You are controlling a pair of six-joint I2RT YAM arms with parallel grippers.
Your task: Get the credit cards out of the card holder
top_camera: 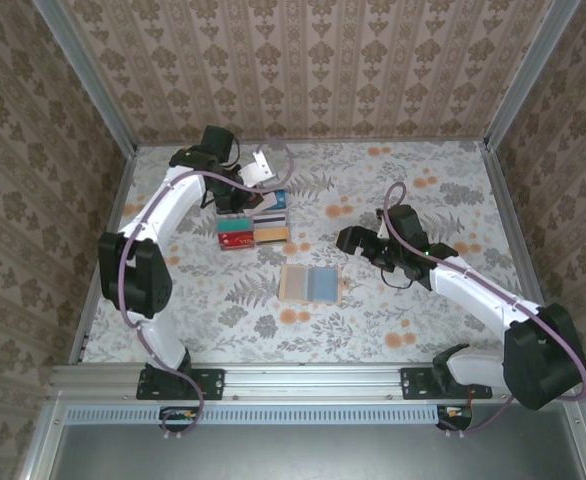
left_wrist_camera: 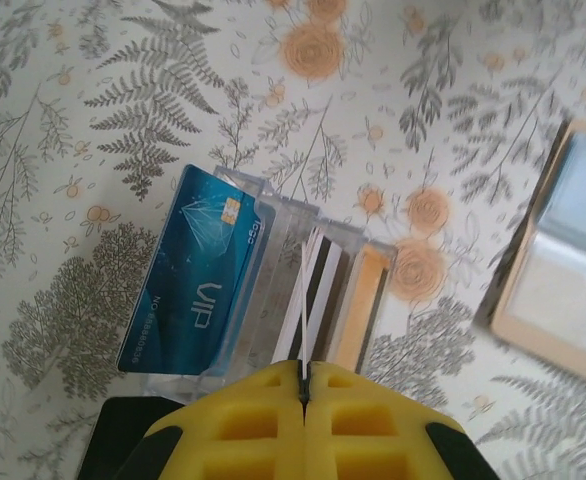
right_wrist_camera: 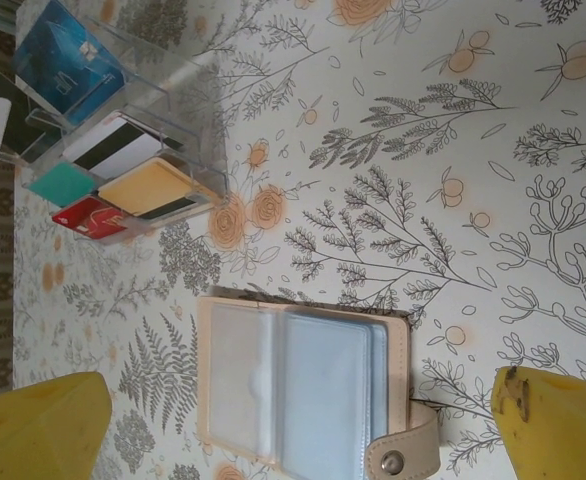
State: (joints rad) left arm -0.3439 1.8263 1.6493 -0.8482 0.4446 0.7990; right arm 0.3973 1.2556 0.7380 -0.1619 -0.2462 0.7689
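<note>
Our left tool [left_wrist_camera: 304, 388] is clamped on one card [top_camera: 264, 166] over the clear rack [left_wrist_camera: 288, 215] where the other cards [top_camera: 254, 226] sit. Our right tool [top_camera: 345, 240] hangs spread wide near the open wallet [right_wrist_camera: 303, 390] on the desk [top_camera: 423, 200]. Its sleeves look empty, so we reckon only this drop remains.

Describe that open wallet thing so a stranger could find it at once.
Start at the flower-printed tabletop and look to its middle. There lies the flat tan-peach bifold card holder, open. Unlike the small coloured plastic cards just beyond, it is larger, with blue-grey inner sleeves.
</note>
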